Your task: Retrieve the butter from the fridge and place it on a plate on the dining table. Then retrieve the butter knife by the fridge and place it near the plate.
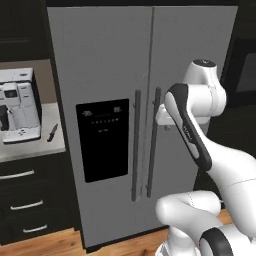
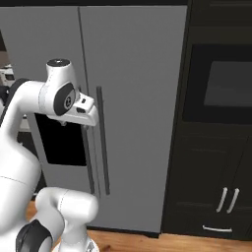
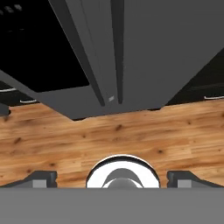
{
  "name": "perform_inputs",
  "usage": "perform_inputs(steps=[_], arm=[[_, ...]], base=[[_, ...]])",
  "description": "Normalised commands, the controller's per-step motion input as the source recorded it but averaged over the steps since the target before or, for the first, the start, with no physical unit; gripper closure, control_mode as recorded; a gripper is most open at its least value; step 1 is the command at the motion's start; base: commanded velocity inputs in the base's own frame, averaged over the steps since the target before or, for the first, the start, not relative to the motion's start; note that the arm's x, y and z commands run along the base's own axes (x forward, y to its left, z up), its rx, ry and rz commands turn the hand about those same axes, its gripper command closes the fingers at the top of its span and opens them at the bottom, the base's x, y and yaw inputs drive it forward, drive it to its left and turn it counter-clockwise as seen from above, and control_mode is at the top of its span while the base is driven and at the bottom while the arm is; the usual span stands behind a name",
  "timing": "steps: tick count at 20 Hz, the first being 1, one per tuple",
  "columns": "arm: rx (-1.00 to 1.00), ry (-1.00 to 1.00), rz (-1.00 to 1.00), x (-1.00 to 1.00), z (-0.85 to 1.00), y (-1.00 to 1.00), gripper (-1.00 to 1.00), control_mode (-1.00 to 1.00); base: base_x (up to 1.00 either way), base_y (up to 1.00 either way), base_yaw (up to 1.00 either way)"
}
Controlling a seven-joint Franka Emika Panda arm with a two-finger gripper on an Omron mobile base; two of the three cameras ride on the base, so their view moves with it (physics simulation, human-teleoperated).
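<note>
The fridge (image 1: 115,100), tall and grey with a black dispenser panel (image 1: 103,140), is seen with both doors closed. The slim dark butter knife (image 1: 52,132) is laid on the surface (image 1: 47,145) left of it. The pincer (image 3: 112,178) is spread wide, released, above the wooden floor (image 3: 131,135).

Flat, even rendered light; soft low-resolution blur; faint shadows
</note>
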Motion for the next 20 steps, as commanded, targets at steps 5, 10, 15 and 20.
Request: perform_inputs(steps=[5, 10, 15, 20], arm=[[0.00, 0.00, 0.00, 0.00, 0.00, 0.00, -1.00, 1.00], [0.00, 0.00, 0.00, 0.00, 0.00, 0.00, -1.00, 1.00], [0.00, 0.00, 0.00, 0.00, 0.00, 0.00, -1.00, 1.00], [0.00, 0.00, 0.01, 0.17, -0.03, 0.00, -1.00, -1.00]], base=[[-0.34, 0.03, 0.00], [-0.47, 0.00, 0.00], [-0.34, 0.02, 0.00], [0.00, 0.01, 0.00]])
